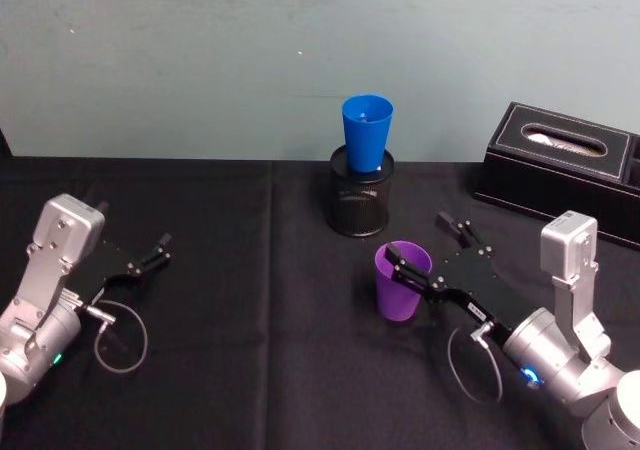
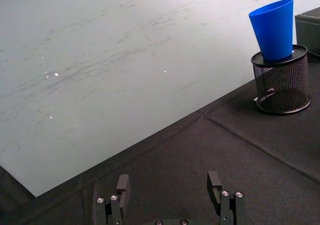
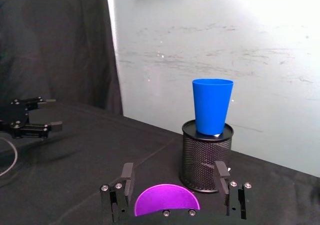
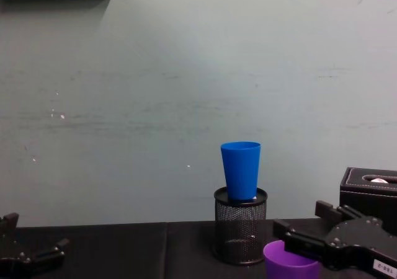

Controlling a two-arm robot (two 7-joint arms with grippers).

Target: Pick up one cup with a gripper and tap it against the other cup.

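Purple cup: stands upright on the black cloth, right of centre in the head view, nearer the robot than the pen holder.
Right gripper: the one with the small white label; its long jaws are spread wide on either side of the purple cup's rim. One finger lies across the cup's near side in the head view; whether it touches the plastic cannot be told. The jaws are not closed on the cup.
Right wrist view: the cup's purple mouth sits between the two fingers, with a gap on each side.
Chest view: the purple cup shows at the lower edge, with the labelled gripper just beside and above it on the right.
Blue cup: upright, its narrow base resting on top of the black wire-mesh pen holder, behind the purple cup and apart from it.
Left gripper: rests low over the cloth on the left side, fingers apart, holding nothing, well away from both cups.
Surface: a table under a black cloth with a seam running front to back.
Other things: a black tissue box at the far right.
Room: a pale, scuffed grey-green wall close behind the table.
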